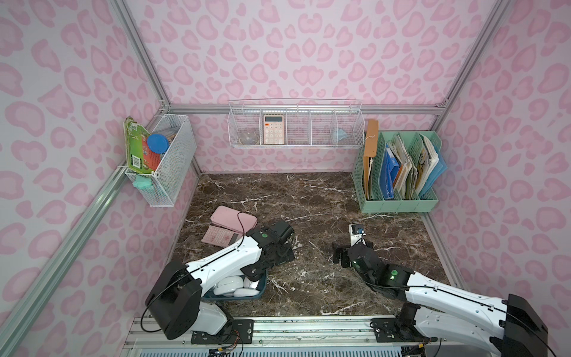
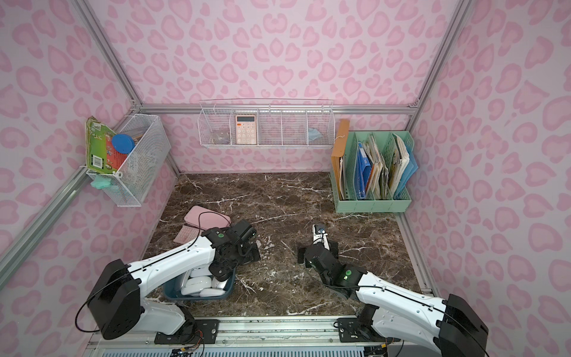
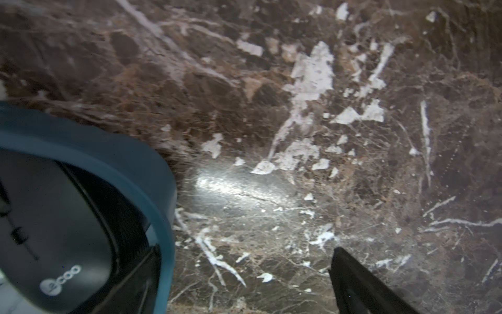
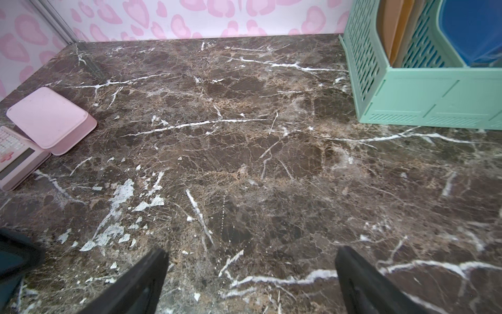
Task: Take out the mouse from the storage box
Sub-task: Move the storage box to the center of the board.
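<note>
In both top views the storage box (image 1: 245, 298) (image 2: 223, 295) sits at the near left edge of the marble tabletop (image 1: 324, 201), with several white mice (image 1: 227, 284) inside and the left arm partly over it. The left gripper (image 1: 282, 255) hangs just past its right rim, and the right gripper (image 1: 352, 250) is well apart over bare marble. A pink case (image 1: 233, 219) lies beyond. The left wrist view shows that gripper's 2 fingers (image 3: 361, 282) spread, 1 in front of the box's corner, where a shadowed mouse (image 3: 54, 231) lies. In the right wrist view, that gripper's fingers (image 4: 135, 285) are spread wide and hold nothing, with a green file rack (image 4: 421, 95) behind.
</note>
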`<action>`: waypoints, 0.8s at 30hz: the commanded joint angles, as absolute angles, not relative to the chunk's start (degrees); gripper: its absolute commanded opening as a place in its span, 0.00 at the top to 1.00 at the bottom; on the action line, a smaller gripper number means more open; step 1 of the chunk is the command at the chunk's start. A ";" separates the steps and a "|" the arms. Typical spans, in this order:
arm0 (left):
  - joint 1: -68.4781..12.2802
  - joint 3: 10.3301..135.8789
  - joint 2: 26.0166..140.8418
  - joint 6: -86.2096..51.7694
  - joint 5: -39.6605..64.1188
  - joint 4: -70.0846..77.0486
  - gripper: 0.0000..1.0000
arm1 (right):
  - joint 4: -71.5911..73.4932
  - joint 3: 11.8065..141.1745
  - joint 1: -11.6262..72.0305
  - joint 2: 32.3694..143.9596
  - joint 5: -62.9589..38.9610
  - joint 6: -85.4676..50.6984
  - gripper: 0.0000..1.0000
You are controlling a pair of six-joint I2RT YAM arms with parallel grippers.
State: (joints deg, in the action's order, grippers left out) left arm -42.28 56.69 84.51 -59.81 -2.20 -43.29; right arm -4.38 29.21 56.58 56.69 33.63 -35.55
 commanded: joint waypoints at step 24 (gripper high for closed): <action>-29.18 52.69 52.51 -63.44 -25.89 -72.24 0.01 | 2.58 35.92 67.01 71.12 24.58 -36.40 0.00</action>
State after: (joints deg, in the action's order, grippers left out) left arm -31.83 53.71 56.12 -59.75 -19.14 -63.24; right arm 0.49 33.15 65.01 67.40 24.97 -36.77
